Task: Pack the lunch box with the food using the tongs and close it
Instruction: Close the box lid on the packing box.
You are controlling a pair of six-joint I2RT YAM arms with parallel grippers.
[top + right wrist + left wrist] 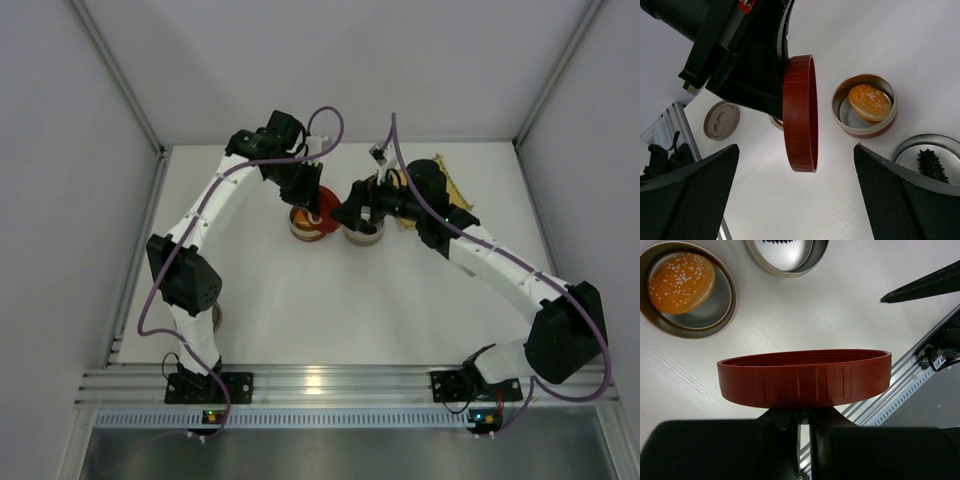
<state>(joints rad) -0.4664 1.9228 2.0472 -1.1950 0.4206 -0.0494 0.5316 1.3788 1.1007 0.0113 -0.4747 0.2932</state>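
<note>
Your bun (869, 101), orange and dotted with seeds, lies inside a round metal tin (842, 111) of the lunch box, resting against one side of it. The dark piece (931, 165), spiky and oblong, lies in a second tin (907, 147) just beside the first, and the two tins stand apart. Neither tin is covered.

The red lid (805, 377), ribbed round its wall, is off both tins and up in the air. Your left gripper (804, 416) is clamped on its rim. From the right wrist the lid appears on edge, with the bun's tin to one side of it.

Your right gripper (350, 213) hangs over the second tin with its fingers (690, 195) spread wide and nothing between them.

A beige lid (721, 120) lies flat on the table (300, 300), well apart from the tins and near the left arm's base. The yellow woven mat (452, 185) sits at the far right, partly hidden under your right arm.

The table is white with a faint grain and shows soft reflections of the light. An aluminium rail (320, 380) runs along its near edge and carries both arm bases. Plain pale walls on slim metal posts close in the left, far and right sides. Purple cables (325, 125) loop along each arm.
</note>
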